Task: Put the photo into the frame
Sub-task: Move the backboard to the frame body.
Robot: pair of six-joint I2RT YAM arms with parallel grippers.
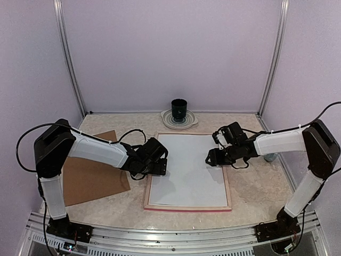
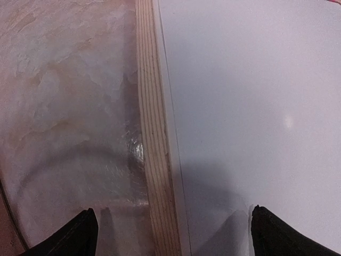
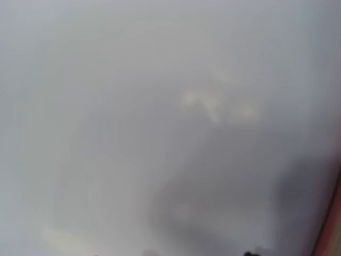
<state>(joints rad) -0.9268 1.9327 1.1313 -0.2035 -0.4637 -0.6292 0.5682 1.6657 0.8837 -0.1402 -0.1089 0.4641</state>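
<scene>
The frame (image 1: 187, 208) lies flat in the middle of the table, pale wood rim up and a pink edge along its near side. A white sheet (image 1: 189, 168) fills its opening; no printed side of the photo shows. My left gripper (image 1: 160, 166) is low at the frame's left rail, open. In the left wrist view its fingertips (image 2: 85, 234) straddle the wooden rail (image 2: 154, 133) and the edge of the white sheet (image 2: 250, 106). My right gripper (image 1: 212, 158) hovers just over the sheet's right part. The right wrist view is a blurred white sheet (image 3: 160, 106) with a red frame edge (image 3: 331, 229).
A brown board (image 1: 90, 170) lies left of the frame, partly under my left arm. At the back a dark cup (image 1: 179, 106) stands on a pale plate (image 1: 166, 121). Metal posts and pale walls enclose the table.
</scene>
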